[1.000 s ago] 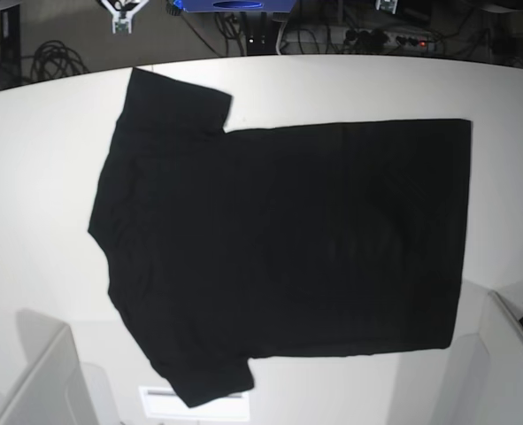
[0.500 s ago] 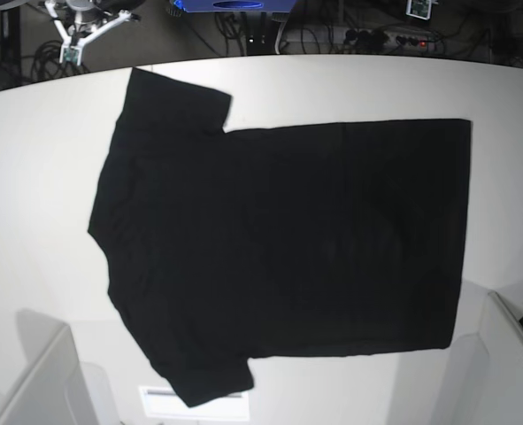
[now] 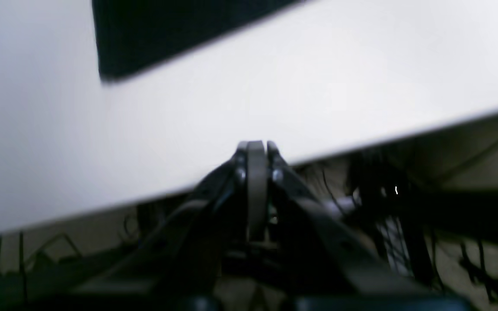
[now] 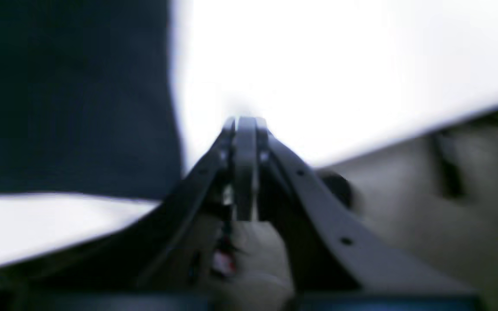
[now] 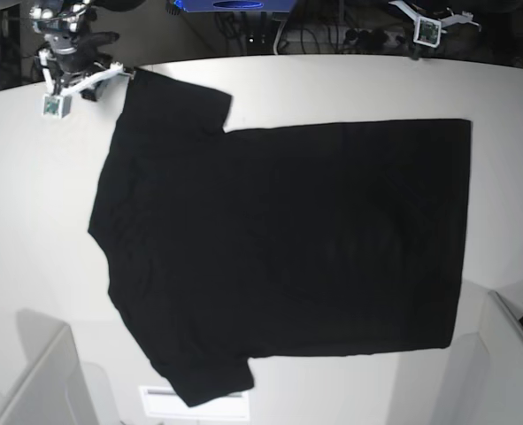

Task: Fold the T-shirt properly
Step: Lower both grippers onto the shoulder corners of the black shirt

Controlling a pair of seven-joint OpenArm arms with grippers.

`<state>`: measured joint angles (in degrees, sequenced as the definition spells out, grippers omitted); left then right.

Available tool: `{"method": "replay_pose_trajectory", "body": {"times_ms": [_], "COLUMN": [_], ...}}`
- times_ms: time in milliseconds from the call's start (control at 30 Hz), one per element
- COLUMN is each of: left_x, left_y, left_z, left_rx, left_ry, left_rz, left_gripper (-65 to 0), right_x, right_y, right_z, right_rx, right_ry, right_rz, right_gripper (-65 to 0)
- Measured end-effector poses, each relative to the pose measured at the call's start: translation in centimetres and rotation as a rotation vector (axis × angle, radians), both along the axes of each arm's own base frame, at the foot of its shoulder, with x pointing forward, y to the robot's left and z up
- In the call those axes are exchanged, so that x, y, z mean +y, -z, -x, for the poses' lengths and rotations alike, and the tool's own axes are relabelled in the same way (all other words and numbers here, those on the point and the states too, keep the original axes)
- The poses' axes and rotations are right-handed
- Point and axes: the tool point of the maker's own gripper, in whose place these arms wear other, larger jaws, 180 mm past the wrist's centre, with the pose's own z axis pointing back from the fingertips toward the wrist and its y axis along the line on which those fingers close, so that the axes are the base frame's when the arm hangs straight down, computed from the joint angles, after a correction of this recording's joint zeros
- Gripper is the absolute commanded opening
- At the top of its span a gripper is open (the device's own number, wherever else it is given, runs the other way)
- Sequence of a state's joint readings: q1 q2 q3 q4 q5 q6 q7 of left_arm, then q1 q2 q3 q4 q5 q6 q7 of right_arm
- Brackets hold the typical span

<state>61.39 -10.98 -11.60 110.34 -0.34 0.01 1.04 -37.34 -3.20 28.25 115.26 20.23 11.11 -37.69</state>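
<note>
On the white worktop (image 5: 31, 221), T-shirt (image 5: 279, 239) spread flat, plain black side up, collar end toward the base view's left, hem toward its right. One short sleeve reaching the far left edge, the other hanging near the close edge. Cloth smooth, no fold in it.

Above the far left corner, right gripper (image 5: 66, 84) hovering just beside the upper sleeve, apart from the cloth as far as can be told. In the right wrist view, right gripper (image 4: 245, 125) blurred, jaws pressed together at the tips, nothing between them, black cloth to one side and bare worktop ahead.

Beyond the far right edge, left gripper (image 5: 429, 27) well apart from the shirt, over the cables behind the worktop. In the left wrist view, left gripper (image 3: 255, 149) with jaws closed and empty, a corner of the T-shirt (image 3: 154, 34) far ahead.
</note>
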Motion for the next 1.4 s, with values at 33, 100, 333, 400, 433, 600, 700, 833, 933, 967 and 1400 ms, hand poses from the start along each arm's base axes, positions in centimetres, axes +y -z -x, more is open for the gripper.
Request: {"method": "replay_pose_trajectory", "body": {"times_ms": [33,100,333,400,433,600,700,833,933,967,1400], "left_x": [0.0,0.1,0.4,0.1,-0.2,0.7,3.0,4.9,5.4,5.7,6.3], "left_y": [0.0,-0.1,-0.6,-0.9,-1.0,-2.3,-3.7,-4.6,-4.9,-5.0,-5.2], "left_z": [-0.2,-0.2,-2.4,-2.9,-3.0,-4.0,-5.1,-5.1,-5.6,-5.6,-5.8], "left_rx": [-0.004,-0.007,-0.076,-0.080,-0.079,-0.123,-0.183,-0.239,-0.269,-0.272,-0.293], "left_ry": [0.001,-0.010,-0.135,-0.132,-0.118,-0.139,-0.152,-0.225,-0.236,-0.238,-0.277], "left_rz": [0.000,0.010,0.193,0.273,0.310,0.420,0.383,0.362,0.365,0.356,0.393], "left_gripper": [-65.0,-62.0,-28.3,-23.5,-22.9,-26.5,-29.3,-29.6,-29.8,-29.8,-29.0], "right_x": [-0.2,0.2,-0.5,-0.7,-0.6,-0.2,-0.1,1.9,1.9,2.0,7.2], "right_y": [-0.5,-0.9,-0.4,0.3,0.8,1.8,2.5,3.7,3.7,3.8,4.4], "right_z": [-0.4,-0.7,-0.4,-0.2,-0.3,-0.2,-0.4,-1.1,-1.4,-1.4,-3.0], "right_rx": [-0.022,-0.030,0.067,0.113,0.122,0.145,0.156,0.178,0.177,0.178,0.117], "right_ry": [-0.006,-0.031,-0.094,-0.126,-0.133,-0.159,-0.155,-0.200,-0.213,-0.216,-0.325], "right_rz": [-0.028,-0.116,-0.258,-0.264,-0.277,-0.310,-0.334,-0.390,-0.385,-0.387,-0.502], "right_gripper": [-42.9,-36.9,-35.6,-35.6,-35.6,-35.6,-35.6,-33.0,-32.9,-32.9,-33.5]}}
